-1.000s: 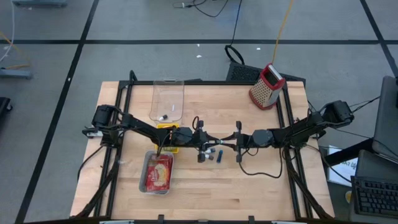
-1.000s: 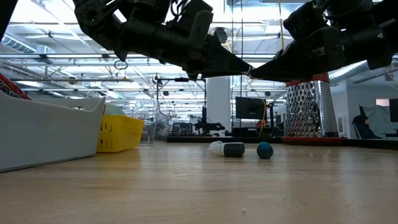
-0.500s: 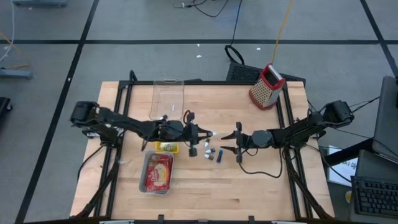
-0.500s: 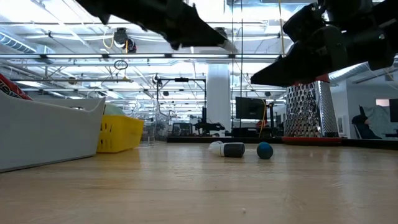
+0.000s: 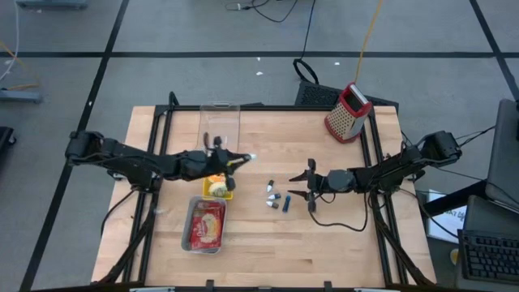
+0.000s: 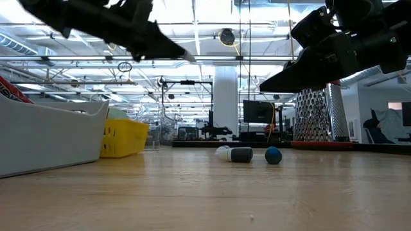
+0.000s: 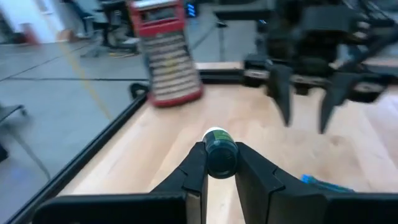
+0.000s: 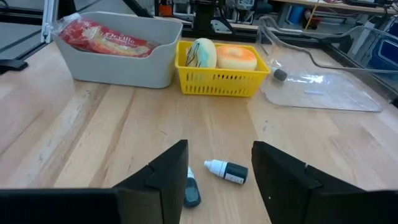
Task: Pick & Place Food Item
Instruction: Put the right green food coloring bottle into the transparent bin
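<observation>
Colours on my table

My left gripper (image 7: pixel 221 163) pinches a dark green bottle (image 7: pixel 219 152) with a white cap. At 1 o'clock stands a silver grater (image 5: pixel 347 113) with red trim; at 7 o'clock a grey tray (image 5: pixel 206 225) holds a red printed packet (image 8: pixel 102 38). The yellow basket (image 8: pixel 221 77) carries one yellow and one orange-white item. The tabletop (image 5: pixel 340 235) is pale wood.

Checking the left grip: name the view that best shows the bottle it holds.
Left wrist view: the small dark bottle sits pinched in the left gripper, white cap outward. The high and low views show only a pale speck at the gripper's tip; the right wrist view does not show it.
</observation>
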### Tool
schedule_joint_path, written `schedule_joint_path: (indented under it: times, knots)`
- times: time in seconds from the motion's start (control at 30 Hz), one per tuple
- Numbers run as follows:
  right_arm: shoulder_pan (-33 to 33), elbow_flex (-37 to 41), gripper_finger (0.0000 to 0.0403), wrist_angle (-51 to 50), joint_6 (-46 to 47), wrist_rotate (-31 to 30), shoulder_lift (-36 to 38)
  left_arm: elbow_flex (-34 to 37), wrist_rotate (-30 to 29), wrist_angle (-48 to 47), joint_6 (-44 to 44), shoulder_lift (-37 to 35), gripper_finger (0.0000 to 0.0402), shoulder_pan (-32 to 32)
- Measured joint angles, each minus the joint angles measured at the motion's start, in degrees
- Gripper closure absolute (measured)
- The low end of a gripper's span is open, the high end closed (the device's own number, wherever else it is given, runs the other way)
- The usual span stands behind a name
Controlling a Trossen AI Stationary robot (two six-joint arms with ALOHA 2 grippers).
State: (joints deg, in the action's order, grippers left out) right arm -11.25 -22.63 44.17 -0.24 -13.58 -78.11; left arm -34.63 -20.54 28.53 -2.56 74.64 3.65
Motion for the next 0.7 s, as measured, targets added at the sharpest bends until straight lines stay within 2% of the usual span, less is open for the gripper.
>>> schedule_joint_path:
  times: [0.3, 0.47, 0.7]
  knots:
    - [0.0, 0.0, 0.0238, 0.1, 0.2, -0.1, 0.0, 12.4, -7.4, 12.3, 5.1, -3.8, 0.0349, -2.8]
    - [0.0, 0.0, 0.0238, -0.4, 1.1, -0.1, 0.0, 16.0, -11.8, 12.1, 9.1, -3.8, 0.0345, -4.4]
    - [0.4, 0.0, 0.0238, -0.3, 1.1, -0.1, 0.0, 17.6, -14.5, 12.1, 12.2, -3.8, 0.0349, -6.2]
